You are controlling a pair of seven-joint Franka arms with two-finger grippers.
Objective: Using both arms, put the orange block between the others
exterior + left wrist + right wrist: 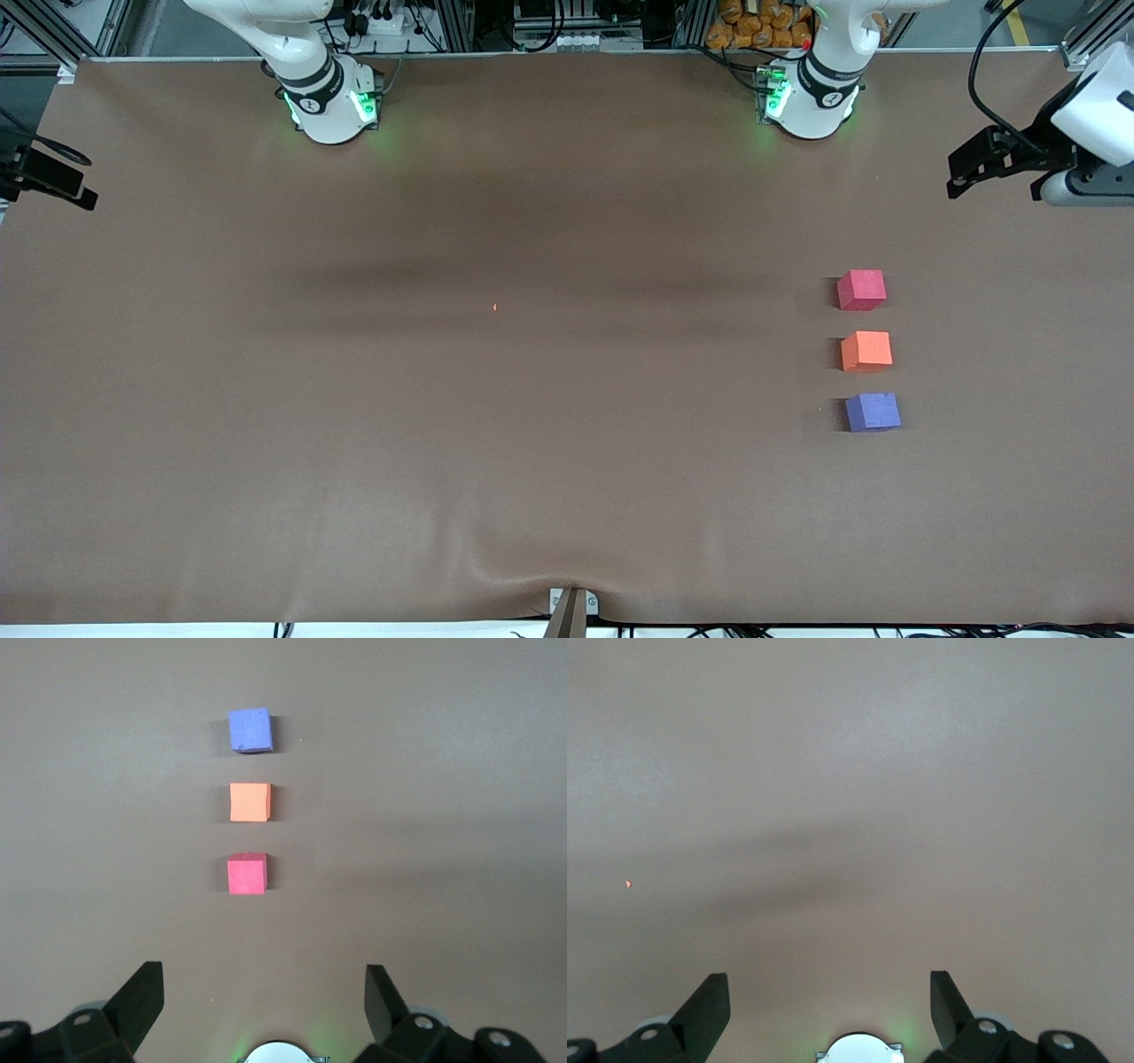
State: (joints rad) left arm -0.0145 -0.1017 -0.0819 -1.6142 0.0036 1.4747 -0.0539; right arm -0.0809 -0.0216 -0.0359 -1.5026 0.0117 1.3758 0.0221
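The orange block (866, 351) is located on the brown table (443, 399), toward the left arm's end. It is positioned in a single row between the red-pink cube (861, 290), which lies farther from the front camera, and the purple-blue cube (873, 412), which lies nearer. The three cubes are separated by small gaps; none is touched by another.

The left gripper (264, 992) is held above the table surface with its fingers (142, 997) spread wide and empty; the row of cubes is seen ahead of it in the left wrist view. The right gripper (829, 994) is likewise held above bare table with fingers (707, 999) released and nothing grasped. A tiny red speck (494, 307) is observed near the table's middle.
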